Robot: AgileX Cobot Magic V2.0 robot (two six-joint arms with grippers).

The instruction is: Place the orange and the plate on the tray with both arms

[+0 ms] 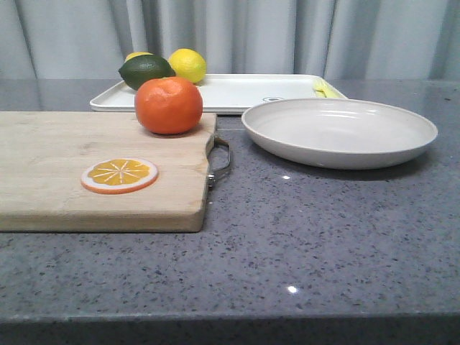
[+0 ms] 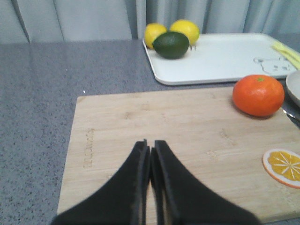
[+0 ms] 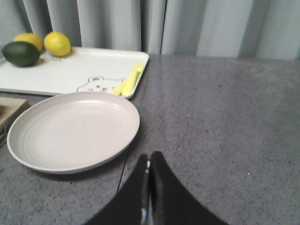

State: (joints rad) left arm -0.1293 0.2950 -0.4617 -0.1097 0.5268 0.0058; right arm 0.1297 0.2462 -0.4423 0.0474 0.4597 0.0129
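The orange sits on the far right corner of a wooden cutting board; it also shows in the left wrist view. The off-white plate lies on the grey table at the right, also in the right wrist view. The white tray lies behind both, also in the wrist views. My left gripper is shut and empty above the board, short of the orange. My right gripper is shut and empty over the table, beside the plate's near rim. Neither gripper shows in the front view.
On the tray's far left corner lie a dark green avocado and two yellow lemons. A yellow fork lies on the tray's right end. An orange slice disc lies on the board. A metal handle sticks out toward the plate. Curtains hang behind.
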